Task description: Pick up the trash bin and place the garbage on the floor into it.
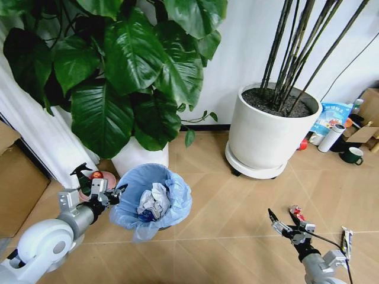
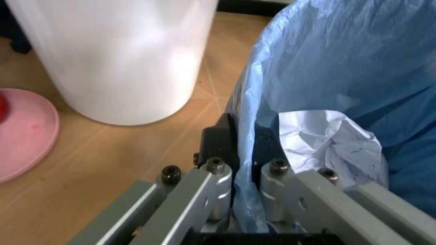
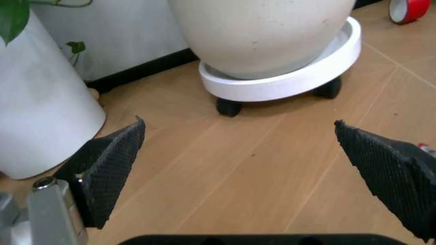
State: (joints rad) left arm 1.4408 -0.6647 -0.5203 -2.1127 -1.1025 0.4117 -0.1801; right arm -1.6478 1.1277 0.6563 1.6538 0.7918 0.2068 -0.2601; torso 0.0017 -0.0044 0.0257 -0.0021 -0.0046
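The trash bin (image 1: 151, 200) with its crinkly light-blue bag stands low in front of the leafy plant, a crumpled white paper wad (image 1: 155, 200) inside it. My left gripper (image 1: 113, 193) is shut on the bin's rim; in the left wrist view the left gripper (image 2: 245, 153) pinches rim and bag (image 2: 327, 61), with the paper wad (image 2: 327, 145) just beyond. My right gripper (image 1: 284, 222) hovers open over the floor (image 1: 225, 195) at the lower right, nothing between its pads (image 3: 109, 163). A small red wrapper (image 1: 296, 211) lies right beside it.
A white pot (image 1: 139, 155) and a large wheeled pot (image 1: 269, 133) stand behind. A green spray bottle (image 1: 83, 177) and pink dish (image 1: 106, 177) sit left of the bin, by a cardboard box (image 1: 18, 189). Mug (image 1: 354, 155), red tape roll (image 3: 409, 9) and clutter lie far right.
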